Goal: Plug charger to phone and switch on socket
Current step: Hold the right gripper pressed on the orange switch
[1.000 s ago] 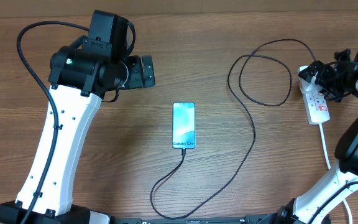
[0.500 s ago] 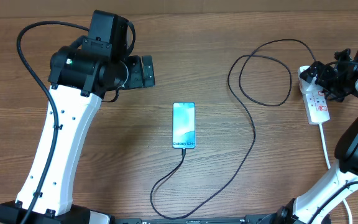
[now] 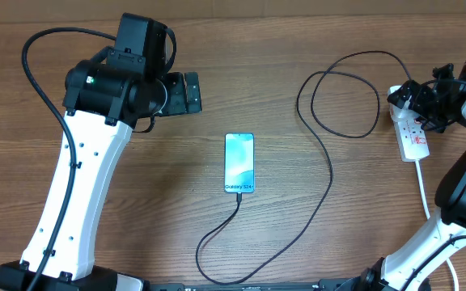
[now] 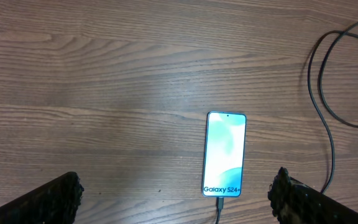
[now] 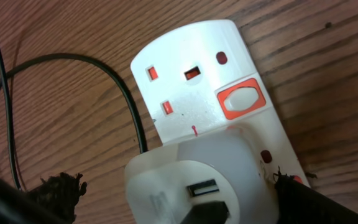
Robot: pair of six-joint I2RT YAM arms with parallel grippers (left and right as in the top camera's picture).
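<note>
The phone (image 3: 239, 163) lies flat mid-table with its light blue screen lit, and it also shows in the left wrist view (image 4: 225, 154). The charger's thin black cable (image 3: 328, 174) has its connector tip (image 4: 219, 204) in the phone's lower end. It loops right to the white socket strip (image 3: 413, 137). My left gripper (image 3: 186, 93) hovers open up-left of the phone, nothing between its fingers (image 4: 50, 199). My right gripper (image 3: 417, 103) stands open over the strip's far end. It straddles a white adapter (image 5: 191, 180) that carries the black plug head (image 5: 202, 213). A white rocker in a red frame (image 5: 240, 99) sits just beyond.
The strip's white cord (image 3: 424, 190) runs toward the front right beside my right arm. A wide loop of the black cable (image 3: 342, 93) lies at the back right. A second loop (image 3: 217, 259) lies near the front edge below the phone.
</note>
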